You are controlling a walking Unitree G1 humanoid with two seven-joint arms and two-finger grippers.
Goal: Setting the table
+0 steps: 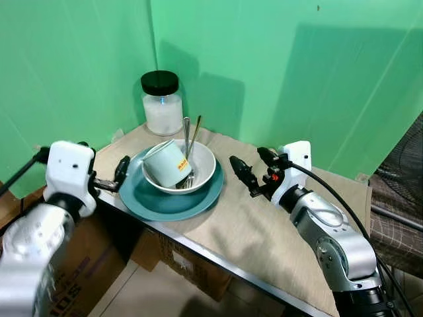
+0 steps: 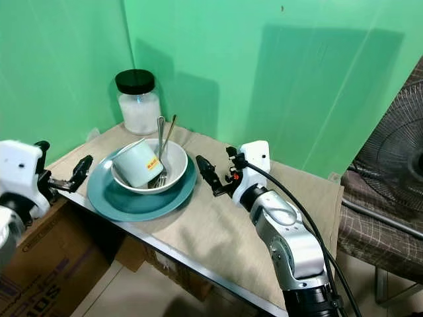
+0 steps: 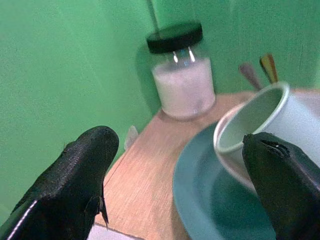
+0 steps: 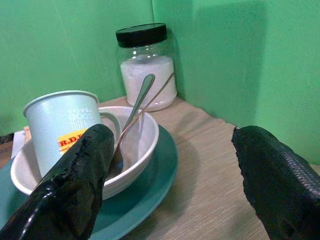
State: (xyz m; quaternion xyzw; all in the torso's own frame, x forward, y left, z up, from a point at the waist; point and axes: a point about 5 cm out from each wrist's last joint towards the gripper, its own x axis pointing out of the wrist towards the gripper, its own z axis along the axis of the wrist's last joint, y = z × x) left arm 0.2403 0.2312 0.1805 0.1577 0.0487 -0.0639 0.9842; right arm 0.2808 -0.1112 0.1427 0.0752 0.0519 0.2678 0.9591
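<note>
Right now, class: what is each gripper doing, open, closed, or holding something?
Left gripper: open, holding nothing, beside the teal plate.
Right gripper: open, holding nothing, on the plate's other side.

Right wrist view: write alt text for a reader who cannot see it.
A pale mug lies tilted in a white bowl on a teal plate, with a spoon and a second utensil leaning on the bowl's rim. The right gripper frames the view with open black fingers. Behind, a black-lidded jar of white powder stands against the green wall.

Bright, even light; soft shadows of the jar (image 1: 162,103) and arm fall on the green wall (image 1: 277,59); left wrist view is slightly blurred
</note>
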